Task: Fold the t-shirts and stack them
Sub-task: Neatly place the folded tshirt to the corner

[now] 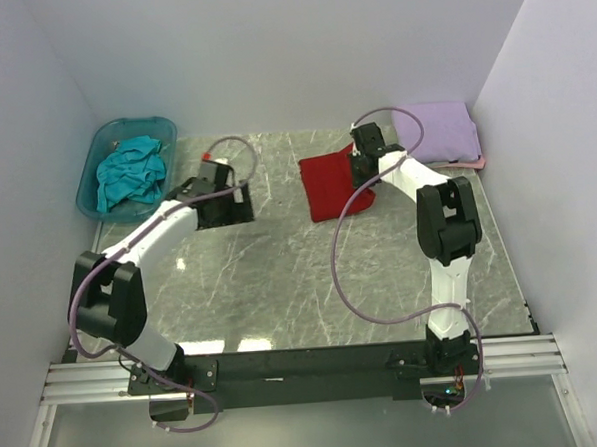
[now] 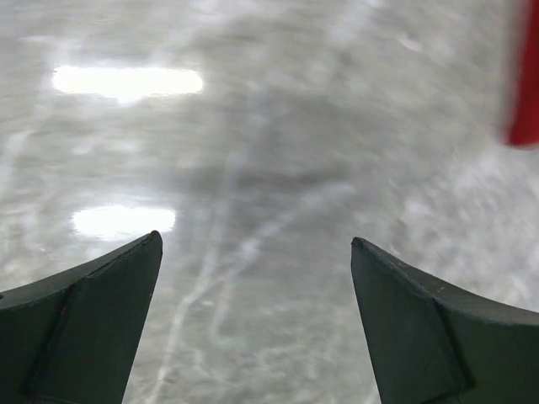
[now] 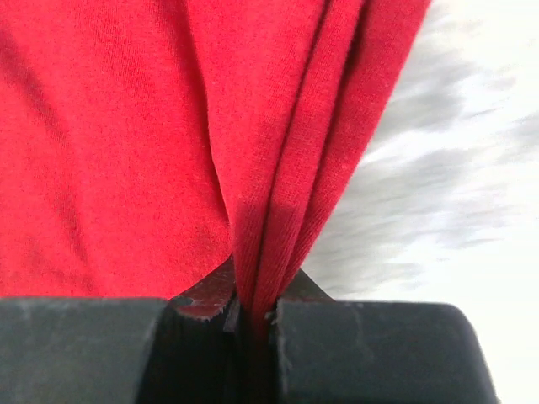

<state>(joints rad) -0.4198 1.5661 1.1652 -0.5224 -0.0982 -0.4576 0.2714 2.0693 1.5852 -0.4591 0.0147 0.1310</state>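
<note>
Top view: red shirt [image 1: 329, 187] lies folded on the desk [image 1: 282, 284], right of centre. It is near-square, its slightly longer axis running far-to-near and tilted a little. The right end effector [image 1: 363, 158] is at its far right edge. Lavender shirt [image 1: 436, 129] sits on pink [image 1: 478, 161] in the far right corner, and teal [image 1: 131, 172] is in the tub [image 1: 123, 124]. The left end effector [image 1: 219, 178] is over bare desk.

Left wrist: end effector [image 2: 255, 244] spread wide and empty, with a sliver of red [image 2: 526, 84] at the right.

Right wrist: end effector [image 3: 253, 316] pinched narrow on a multi-layer red [image 3: 118, 126] fold.

Judgement: the stacking step is in hand. The next move calls for carrying red onto lavender without the layers slipping.
</note>
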